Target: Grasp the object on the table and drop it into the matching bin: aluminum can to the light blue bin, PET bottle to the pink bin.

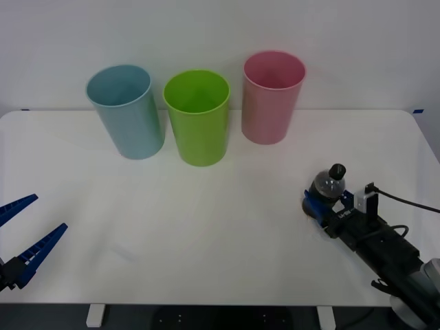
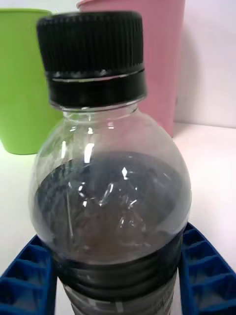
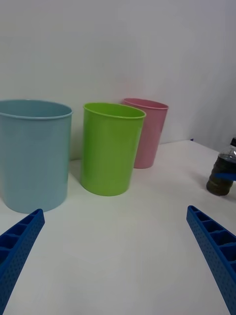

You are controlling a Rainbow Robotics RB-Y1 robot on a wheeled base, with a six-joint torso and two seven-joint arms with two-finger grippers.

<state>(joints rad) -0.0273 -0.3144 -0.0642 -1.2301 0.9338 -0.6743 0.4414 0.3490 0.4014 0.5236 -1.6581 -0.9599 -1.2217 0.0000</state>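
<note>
pet bottle (image 1: 328, 189): stood upright on the table (image 1: 206, 234) at its right side, well apart from the pink bin (image 1: 271, 100).
right gripper (image 1: 323, 204): fingers are set either side of the bottle body; firm contact cannot be confirmed.
left gripper (image 1: 27, 227): held spread and idle at the table's left edge.
risk: the smooth rounded body may be squeezed out or tipped if the grip is low; the lime green bin (image 1: 198, 117) beside the pink one could be entered by mistake.
view difference: liquid level and black cap (image 2: 91, 51) are shown close in the right wrist view; the light blue bin (image 3: 32, 152) and the whole bin row are shown in the left wrist view.
</note>
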